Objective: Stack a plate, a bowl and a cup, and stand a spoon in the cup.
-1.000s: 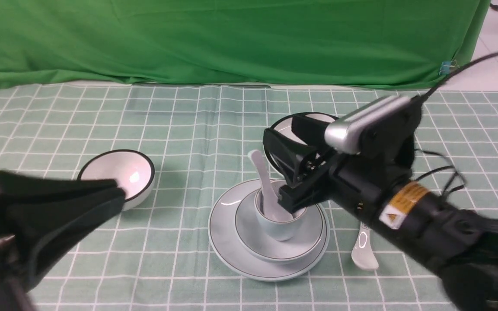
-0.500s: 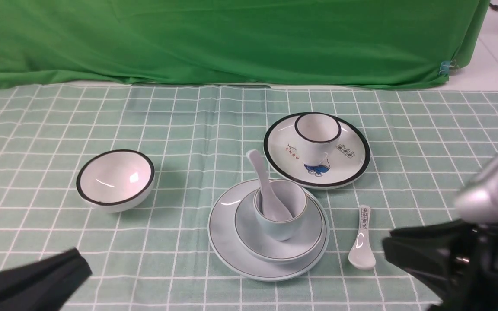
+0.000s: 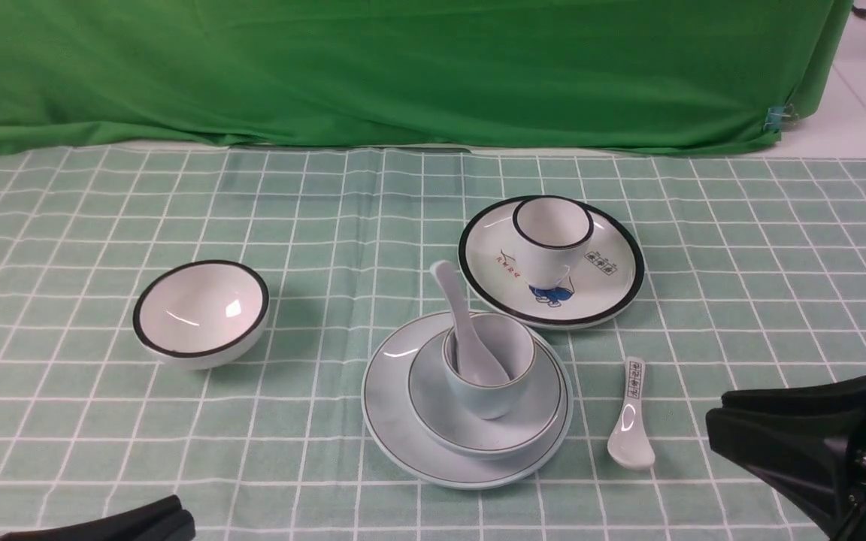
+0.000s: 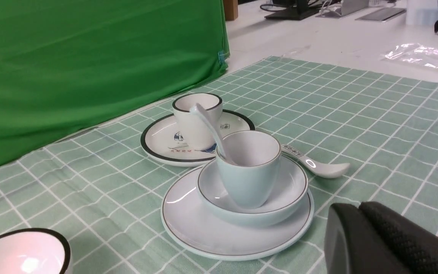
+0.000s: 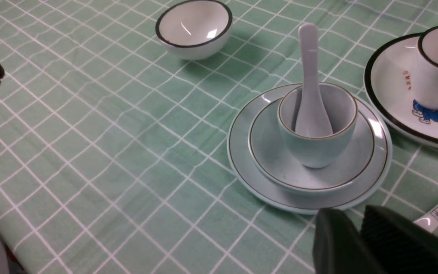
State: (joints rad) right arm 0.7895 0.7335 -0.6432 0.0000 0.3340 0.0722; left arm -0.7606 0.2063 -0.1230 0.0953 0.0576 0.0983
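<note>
Both sets of fingers pressed together, empty | left (image 4: 359, 213) | right (image 5: 359, 224) | clear of cup (image 3: 489, 373)

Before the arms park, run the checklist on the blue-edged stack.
1. Plate flat on the cloth: ok.
2. Bowl seated on the plate: ok.
3. Cup upright in the bowl: ok.
4. Spoon stands in the cup, handle leaning on the rim: ok.
5. Left end effector and right end effector apart from the stack, nothing held: ok.
6. Printed spoon lies on the cloth beside the plate, not touching: ok.
</note>
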